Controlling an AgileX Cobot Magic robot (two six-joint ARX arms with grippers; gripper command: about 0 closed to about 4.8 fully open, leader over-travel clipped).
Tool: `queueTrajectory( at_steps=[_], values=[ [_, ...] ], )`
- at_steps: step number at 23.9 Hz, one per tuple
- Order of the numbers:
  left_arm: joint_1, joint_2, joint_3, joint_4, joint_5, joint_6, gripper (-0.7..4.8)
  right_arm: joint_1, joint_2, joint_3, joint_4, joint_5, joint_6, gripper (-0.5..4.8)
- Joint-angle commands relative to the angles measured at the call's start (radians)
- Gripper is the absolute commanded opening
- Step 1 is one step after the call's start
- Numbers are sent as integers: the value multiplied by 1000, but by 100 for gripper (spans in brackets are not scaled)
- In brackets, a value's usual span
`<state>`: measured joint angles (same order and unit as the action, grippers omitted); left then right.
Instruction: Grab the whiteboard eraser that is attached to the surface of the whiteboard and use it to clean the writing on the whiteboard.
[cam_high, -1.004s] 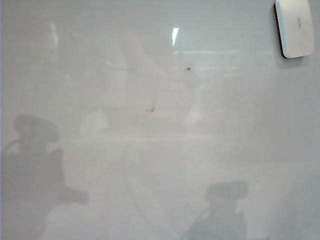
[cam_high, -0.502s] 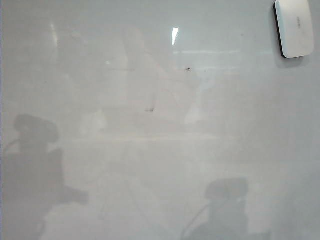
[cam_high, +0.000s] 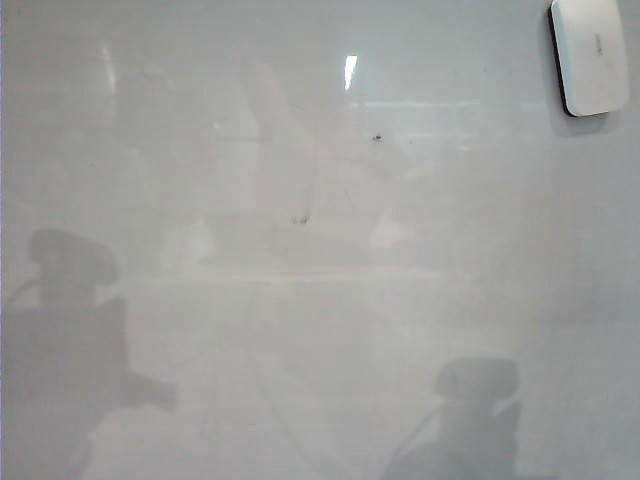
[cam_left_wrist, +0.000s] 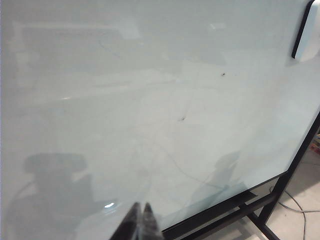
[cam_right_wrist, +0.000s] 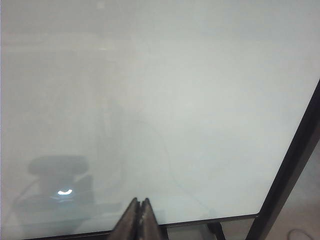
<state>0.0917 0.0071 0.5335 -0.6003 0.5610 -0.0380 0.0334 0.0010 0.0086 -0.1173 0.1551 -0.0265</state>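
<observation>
Whiteboard eraser (cam_left_wrist: 307, 31) sits well apart from both closed, empty tools (cam_left_wrist: 140, 222) (cam_right_wrist: 139, 218).

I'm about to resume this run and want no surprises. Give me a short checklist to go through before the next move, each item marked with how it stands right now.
1. Eraser stuck on the whiteboard, in the upper right of the exterior view: ok.
2. Eraser free of both arms: ok, nothing touches it.
3. Left gripper empty, jaws together, low in front of the board: ok.
4. Right gripper empty, jaws together, near the board's lower edge: ok.
5. Jaws opened for a grab: not ok, both shut.
6. Blue writing left to wipe: cannot tell; only faint lines and a few dark specks show.
</observation>
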Motion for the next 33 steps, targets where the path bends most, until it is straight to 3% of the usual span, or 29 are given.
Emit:
queueTrajectory(
  at_steps=[1, 14, 15, 17, 19, 21, 22, 25, 29, 33],
  values=[
    [0, 1, 2, 10, 0, 4, -2, 0, -1, -8, 10, 2, 0, -1],
    [0, 1, 2, 10, 1, 4, -2, 0, -1, -7, 10, 1, 0, -1],
    [0, 1, 0, 19, -10, 38, -2, 0, -1, -7, 10, 1, 0, -1],
    [0, 1, -24, 56, -47, 101, -2, 0, -1, -7, 10, 1, 0, -1],
    [0, 1, -69, 140, -90, 106, -2, 0, -1, -7, 9, 1, 0, -1],
    [1, 1, -140, 267, -162, 81, -2, 0, -1, -7, 10, 1, 0, -1],
    [0, 1, -215, 391, -245, 38, -2, 0, -1, -7, 10, 1, 0, -1],
    [0, 1, -306, 511, -362, -4, -2, 0, -1, -7, 10, 1, 0, -1],
    [0, 0, -418, 556, -537, -6, -2, 0, -1, -7, 10, 1, 0, -1],
    [0, 0, -485, 557, -565, 3, -2, 0, -1, -7, 10, 1, 0, -1]
  ],
)
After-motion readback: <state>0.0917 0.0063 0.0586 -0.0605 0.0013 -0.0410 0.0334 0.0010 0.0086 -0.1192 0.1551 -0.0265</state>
